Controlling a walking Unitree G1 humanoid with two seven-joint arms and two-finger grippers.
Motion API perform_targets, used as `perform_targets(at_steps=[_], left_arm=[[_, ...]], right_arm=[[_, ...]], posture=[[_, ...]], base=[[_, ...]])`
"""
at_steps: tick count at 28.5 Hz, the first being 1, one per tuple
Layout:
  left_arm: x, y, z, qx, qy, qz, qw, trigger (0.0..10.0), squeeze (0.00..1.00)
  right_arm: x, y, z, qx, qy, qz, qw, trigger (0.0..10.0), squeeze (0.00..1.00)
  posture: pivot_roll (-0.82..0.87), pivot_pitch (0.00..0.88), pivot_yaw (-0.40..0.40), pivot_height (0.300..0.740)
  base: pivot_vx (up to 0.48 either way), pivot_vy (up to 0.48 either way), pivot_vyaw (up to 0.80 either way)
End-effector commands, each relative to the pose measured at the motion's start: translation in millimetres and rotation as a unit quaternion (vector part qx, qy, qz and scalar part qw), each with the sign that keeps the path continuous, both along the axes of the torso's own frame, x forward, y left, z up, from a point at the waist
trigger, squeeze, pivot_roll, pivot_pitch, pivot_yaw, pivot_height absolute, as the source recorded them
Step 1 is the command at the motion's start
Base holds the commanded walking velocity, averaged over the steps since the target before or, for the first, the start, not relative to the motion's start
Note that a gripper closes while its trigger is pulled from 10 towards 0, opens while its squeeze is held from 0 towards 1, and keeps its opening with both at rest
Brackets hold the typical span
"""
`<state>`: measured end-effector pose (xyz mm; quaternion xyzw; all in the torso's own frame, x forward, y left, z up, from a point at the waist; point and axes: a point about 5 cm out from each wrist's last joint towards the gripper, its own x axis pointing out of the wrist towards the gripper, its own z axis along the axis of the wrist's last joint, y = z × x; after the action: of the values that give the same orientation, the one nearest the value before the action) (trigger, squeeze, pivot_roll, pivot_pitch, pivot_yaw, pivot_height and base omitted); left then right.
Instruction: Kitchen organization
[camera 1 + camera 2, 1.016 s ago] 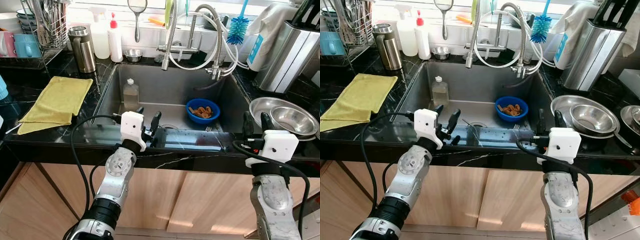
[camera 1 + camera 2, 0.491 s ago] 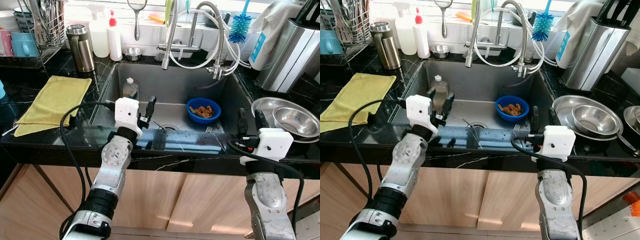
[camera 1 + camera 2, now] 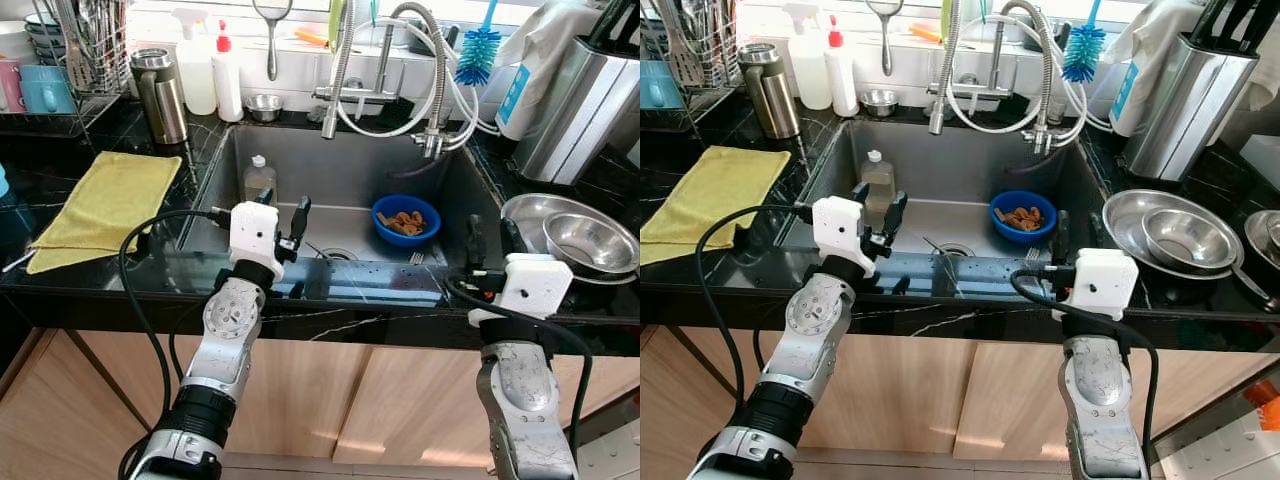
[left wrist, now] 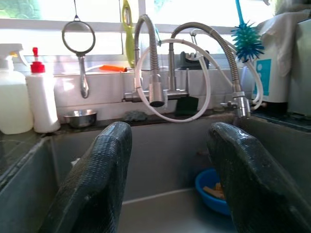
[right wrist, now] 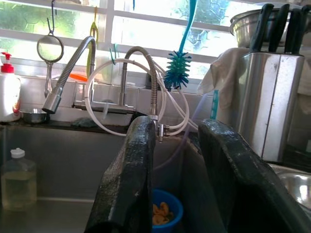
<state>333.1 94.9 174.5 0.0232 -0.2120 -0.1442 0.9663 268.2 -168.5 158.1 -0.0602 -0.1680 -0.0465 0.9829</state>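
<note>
Your left gripper (image 3: 283, 213) hovers over the sink (image 3: 330, 175) front edge, fingers apart and empty. The blue bowl (image 3: 406, 219) lies at its two o'clock; your right gripper (image 3: 487, 238), fingers also apart, waits at four o'clock.

A yellow cloth (image 3: 108, 205) is seen lying flat on the black bench (image 3: 30, 180) at the left. Far left, a steel flask (image 3: 160, 94) is stood beside two white bottles (image 3: 212, 74). A blue bottle brush (image 3: 478, 52) is hung by the window at the far right, with a knife block (image 3: 580, 110) stood further right.
</note>
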Motion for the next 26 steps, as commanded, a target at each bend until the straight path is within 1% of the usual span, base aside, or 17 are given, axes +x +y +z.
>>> perform_targets(at_steps=[1, 11, 25, 26], left_arm=[[-2.5, -5.2, 1.6, -0.001, -0.001, -0.011, 1.000, 10.0, 0.00], [-3.7, -7.4, -1.8, 0.002, 0.004, -0.019, 1.000, 10.0, 0.00], [-3.2, -9.1, -2.6, 0.001, 0.007, -0.021, 1.000, 10.0, 0.00], [-3.2, -9.3, -3.4, 0.001, 0.009, -0.021, 1.000, 10.0, 0.00]], right_arm=[[0.2, -3.3, -0.3, 0.005, 0.006, -0.008, 1.000, 10.0, 0.00], [0.8, -0.2, -2.0, 0.009, 0.010, -0.003, 1.000, 10.0, 0.00], [1.5, -1.2, -0.4, 0.011, 0.009, -0.002, 1.000, 10.0, 0.00], [1.6, -1.1, -0.8, 0.011, 0.010, -0.002, 1.000, 10.0, 0.00]], posture=[[0.09, 0.022, -0.074, 0.740], [0.10, 0.001, -0.074, 0.740], [0.09, 0.006, -0.081, 0.740], [0.09, 0.011, -0.082, 0.740]], base=[[0.000, -0.266, 0.00], [0.000, -0.267, 0.00], [0.000, -0.278, 0.00], [0.000, 0.000, 0.00]])
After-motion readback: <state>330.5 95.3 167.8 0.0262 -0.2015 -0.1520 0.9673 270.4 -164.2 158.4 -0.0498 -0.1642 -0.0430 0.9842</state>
